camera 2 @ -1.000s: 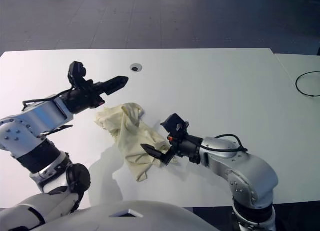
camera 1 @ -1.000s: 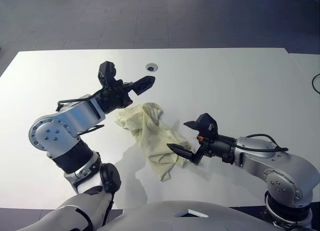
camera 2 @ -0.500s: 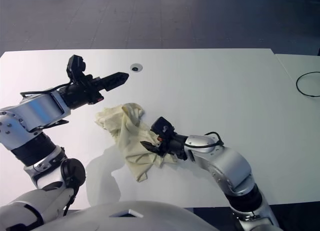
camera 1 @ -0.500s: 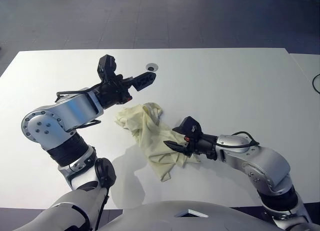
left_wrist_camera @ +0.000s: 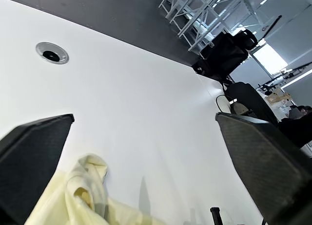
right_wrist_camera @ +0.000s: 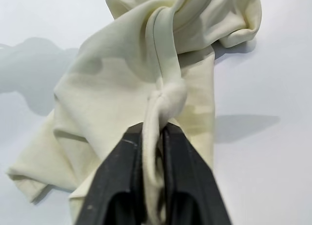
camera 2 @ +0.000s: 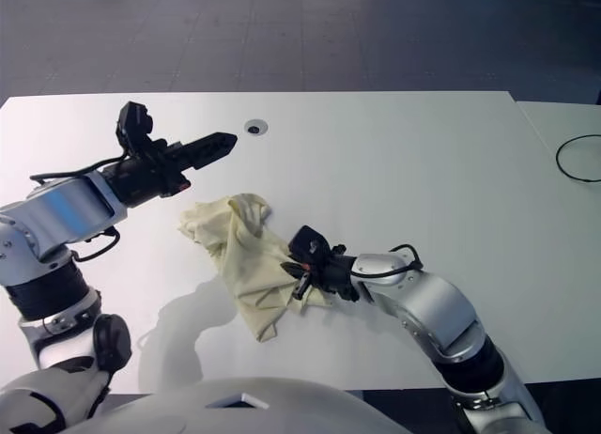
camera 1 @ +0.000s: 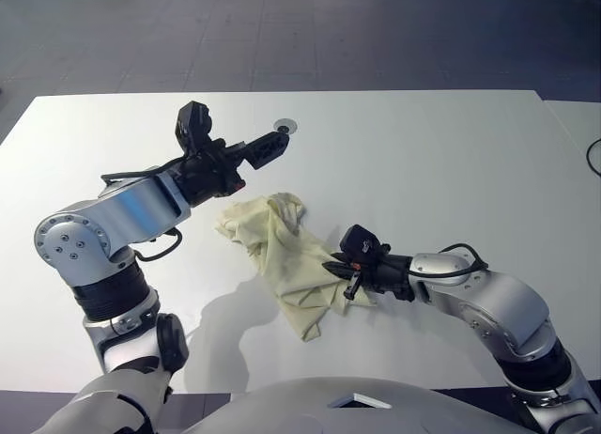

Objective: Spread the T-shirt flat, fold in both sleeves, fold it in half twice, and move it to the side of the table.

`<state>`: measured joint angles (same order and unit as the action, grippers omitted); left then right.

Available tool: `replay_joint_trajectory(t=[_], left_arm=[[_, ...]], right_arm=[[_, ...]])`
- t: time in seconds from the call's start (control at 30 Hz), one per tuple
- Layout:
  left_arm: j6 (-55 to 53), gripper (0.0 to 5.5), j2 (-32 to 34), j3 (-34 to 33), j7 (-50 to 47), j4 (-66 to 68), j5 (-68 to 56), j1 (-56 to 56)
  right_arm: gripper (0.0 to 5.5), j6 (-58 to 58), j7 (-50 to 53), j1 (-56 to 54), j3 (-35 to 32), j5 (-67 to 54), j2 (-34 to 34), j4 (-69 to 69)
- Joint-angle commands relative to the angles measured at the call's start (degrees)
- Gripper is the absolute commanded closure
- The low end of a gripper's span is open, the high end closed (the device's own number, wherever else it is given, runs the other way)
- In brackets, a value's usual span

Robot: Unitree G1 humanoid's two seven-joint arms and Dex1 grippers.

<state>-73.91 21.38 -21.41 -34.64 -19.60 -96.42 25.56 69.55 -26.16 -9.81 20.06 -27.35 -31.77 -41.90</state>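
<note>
While the right tool [right_wrist_camera: 152, 132] pinches a bunched ridge of the T-shirt [camera 1: 277, 251] tight and the left tool [camera 1: 267, 148] hangs wide open beyond it, the garment lies crumpled mid-way across the bench [camera 1: 451, 162]; I judge spreading and every fold remain undone.

Head stereo pair looks forward-down over the tabletop [camera 1: 451, 152], both eyes sharing the whole scene. Left wrist cam faces out across it, raised; right wrist cam tight on the T-shirt [right_wrist_camera: 122, 88].
</note>
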Motion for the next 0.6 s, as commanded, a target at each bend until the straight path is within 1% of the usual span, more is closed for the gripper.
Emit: replay_joint_trajectory(t=[0.03, 0.13, 0.2, 0.23, 0.33, 0.4, 0.43, 0.47, 0.53, 0.6], left_arm=[[2.6, 0.10, 7.0, 2.3, 3.1, 0.2, 1.7, -1.0], [3.7, 0.10, 13.2, 3.8, 12.9, 0.9, 10.4, -0.1], [6.3, 0.10, 17.4, 7.2, 22.1, 0.7, 18.7, 0.3], [8.4, 0.10, 19.6, 9.9, 27.7, 0.2, 23.5, 0.4], [17.2, 0.10, 26.5, 21.0, 45.3, -1.5, 38.5, 0.3], [26.5, 0.10, 30.0, 28.6, 57.6, -0.7, 49.1, 0.8], [31.7, 0.10, 31.3, 32.2, 62.2, 0.3, 54.8, 1.3], [39.3, 0.10, 32.5, 37.5, 66.9, 2.7, 63.4, 2.7], [51.9, 0.10, 33.0, 45.4, 72.2, 8.8, 77.8, 6.0], [63.2, 0.10, 31.3, 51.5, 75.3, 16.0, 89.5, 10.3]], right_arm=[[5.48, 0.0, -1.9, -2.1, -1.9, -0.6, -3.1, -0.6], [5.48, -3.0, -5.2, -2.3, -2.9, 0.6, -8.2, 1.5], [5.48, -6.0, -7.7, -1.6, -2.9, 1.9, -11.8, 3.6], [5.48, -7.8, -9.0, -1.1, -2.6, 2.8, -13.7, 4.7], [5.48, -12.6, -12.5, -0.3, -1.4, 5.2, -18.2, 7.1], [5.48, -15.0, -14.4, -0.8, -0.8, 6.6, -19.8, 8.7], [5.48, -15.9, -15.0, -1.1, -0.8, 7.1, -20.1, 9.3], [5.48, -16.8, -15.4, -1.6, -0.6, 7.6, -20.2, 10.1], [5.48, -18.0, -16.0, -2.7, -0.2, 8.4, -19.8, 11.4], [5.48, -18.4, -16.2, -3.4, 0.3, 8.9, -19.1, 11.7]])
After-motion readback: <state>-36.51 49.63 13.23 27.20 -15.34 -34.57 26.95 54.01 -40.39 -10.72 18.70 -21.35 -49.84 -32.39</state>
